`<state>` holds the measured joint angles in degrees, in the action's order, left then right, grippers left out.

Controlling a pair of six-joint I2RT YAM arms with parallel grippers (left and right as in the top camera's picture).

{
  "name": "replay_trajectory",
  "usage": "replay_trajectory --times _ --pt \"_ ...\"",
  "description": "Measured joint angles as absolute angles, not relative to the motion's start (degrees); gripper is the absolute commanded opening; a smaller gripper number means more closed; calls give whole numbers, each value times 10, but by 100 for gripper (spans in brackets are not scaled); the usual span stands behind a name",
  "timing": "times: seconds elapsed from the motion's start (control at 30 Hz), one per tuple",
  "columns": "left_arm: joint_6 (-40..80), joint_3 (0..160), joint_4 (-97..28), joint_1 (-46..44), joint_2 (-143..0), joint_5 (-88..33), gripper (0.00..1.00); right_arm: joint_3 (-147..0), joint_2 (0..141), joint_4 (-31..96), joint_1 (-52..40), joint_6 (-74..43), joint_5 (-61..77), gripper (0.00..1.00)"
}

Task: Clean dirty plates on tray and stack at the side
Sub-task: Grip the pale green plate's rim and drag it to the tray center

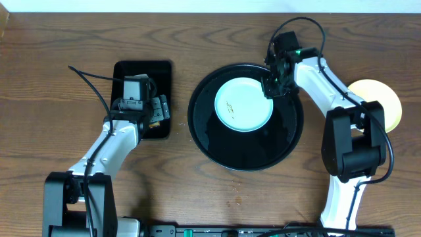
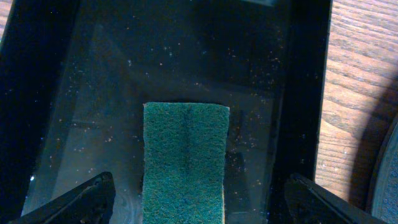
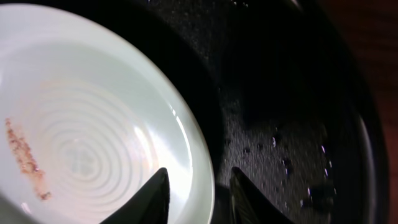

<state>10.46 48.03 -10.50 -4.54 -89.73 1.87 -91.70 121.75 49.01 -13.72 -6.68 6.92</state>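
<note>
currently right gripper (image 3: 199,180) jaws slightly parted astride mint plate (image 3: 93,124) rim on tray (image 3: 280,124); left gripper (image 2: 199,190) spread wide over sponge (image 2: 183,155).

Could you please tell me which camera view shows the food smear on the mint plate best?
The right wrist view: the brown-orange smear shows close up on the mint plate. Overhead, the smear is only faint specks. The left wrist view shows no plate at all.
</note>
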Motion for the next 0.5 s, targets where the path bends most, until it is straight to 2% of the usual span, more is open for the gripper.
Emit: replay_trajectory --times 0.07,0.1,0.13,0.2,0.5 --pt "105 480 -105 -45 -898 19 87 -901 1218 474 -137 -63 69 24" --pt "105 480 -105 -45 -898 19 88 -894 1218 469 -137 -62 69 20" --pt "105 480 -105 -45 -898 19 87 -884 1218 461 -137 -60 69 10" --pt "105 480 -105 -45 -898 19 87 -868 1218 452 -137 -57 69 1" --pt "105 480 -105 -45 -898 19 88 -859 1202 485 -135 -72 67 1"
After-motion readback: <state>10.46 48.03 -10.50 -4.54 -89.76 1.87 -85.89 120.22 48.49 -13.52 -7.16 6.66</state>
